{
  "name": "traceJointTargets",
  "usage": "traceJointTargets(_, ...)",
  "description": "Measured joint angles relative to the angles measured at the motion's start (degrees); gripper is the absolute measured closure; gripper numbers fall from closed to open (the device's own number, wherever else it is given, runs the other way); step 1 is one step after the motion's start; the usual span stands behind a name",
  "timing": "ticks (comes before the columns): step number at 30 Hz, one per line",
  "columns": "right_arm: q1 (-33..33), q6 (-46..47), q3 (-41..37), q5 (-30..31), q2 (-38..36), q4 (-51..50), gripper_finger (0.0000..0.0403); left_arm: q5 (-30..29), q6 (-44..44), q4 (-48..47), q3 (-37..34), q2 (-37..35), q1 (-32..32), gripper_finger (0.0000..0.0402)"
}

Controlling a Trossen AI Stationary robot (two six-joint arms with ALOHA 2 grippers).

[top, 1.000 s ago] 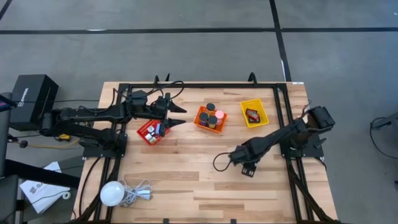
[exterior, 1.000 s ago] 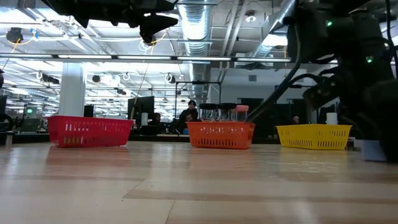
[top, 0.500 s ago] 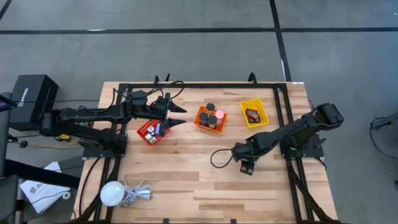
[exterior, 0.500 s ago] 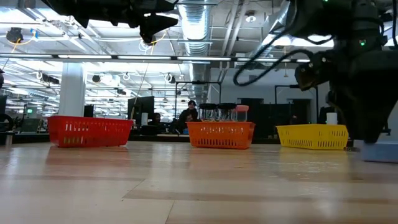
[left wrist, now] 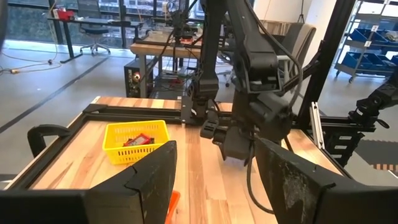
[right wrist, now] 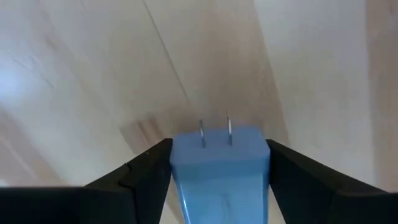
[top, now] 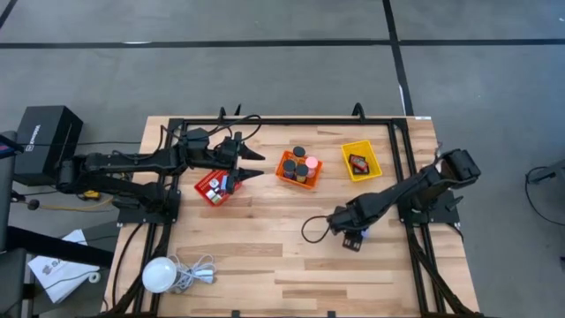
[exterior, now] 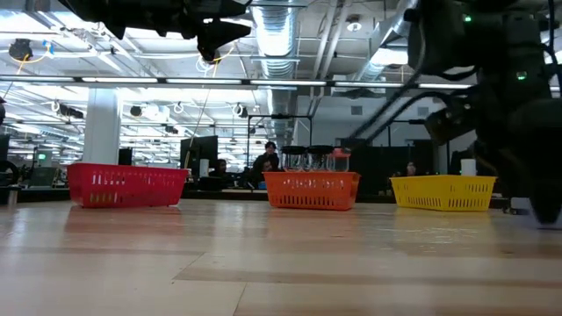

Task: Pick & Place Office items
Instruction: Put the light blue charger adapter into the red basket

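Observation:
A light blue block (right wrist: 219,165) with two metal prongs sits between the fingers of my right gripper (top: 353,237), which points down over the table's right middle. My left gripper (top: 252,164) hovers open and level above the red basket (top: 217,185), holding nothing; its fingers (left wrist: 146,180) frame the left wrist view. The red basket holds blue and white pieces. Black cylinders and a pink cylinder (top: 311,162) stand in the orange basket (top: 298,170). Small red and black pieces (top: 357,162) lie in the yellow basket (top: 362,161). My right gripper pinches the blue block by its two opposite side faces (right wrist: 177,168), one finger on each side. The fingers come from above, pointing down. The block's pronged end (right wrist: 214,134) faces the wrist camera; the block looks just clear of the wood, casting a shadow there.
The three baskets stand in a row toward the far edge. A white globe with a coiled cord (top: 161,274) lies at the near left corner. Bare wood stretches across the near middle and right. Black frame rails run along the table's edges.
My right gripper has risen slightly with the blue block: in the low view the block stood on the table at the right edge and now no longer shows resting there. The right arm's elbow swung out a little and came back.

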Motion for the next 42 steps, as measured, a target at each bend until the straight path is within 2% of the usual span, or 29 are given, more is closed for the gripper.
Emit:
traceJointTargets(9, 0.8, -0.9, 0.4, -0.6, 4.6, -0.4, 0.0170, 0.0, 0.0, -0.8, 0.0, 0.0, 0.0, 0.0188)
traceJointTargets(15, 0.0, -1.0, 0.1, -0.5, 3.4, -0.2, 0.0195, 0.0, 0.0, -1.0, 0.0, 0.0, 0.0, 0.0188)
traceJointTargets(21, -0.3, -1.0, -0.2, 0.5, 0.5, 0.3, 0.0182, -0.1, -1.4, -1.0, 0.0, 0.0, 0.0, 0.0188)
traceJointTargets(26, -0.7, -1.1, -0.1, 5.0, -0.7, 2.0, 0.0200, -0.3, -11.7, -1.0, 0.0, 0.8, -1.2, 0.0188)
traceJointTargets(31, -2.0, -5.7, 0.6, 6.9, -0.8, 5.4, 0.0199, -0.2, -11.1, -1.6, 0.0, 3.5, -6.7, 0.0188)
traceJointTargets(35, -2.8, -11.6, 4.8, 10.8, -0.8, 6.1, 0.0185, -0.4, -10.2, -1.6, 0.0, 6.4, -11.4, 0.0188)
traceJointTargets(42, -3.6, -25.5, 15.4, 23.1, -1.0, 5.8, 0.0200, -11.3, -13.4, -1.5, 0.0, 12.2, -18.8, 0.0188)
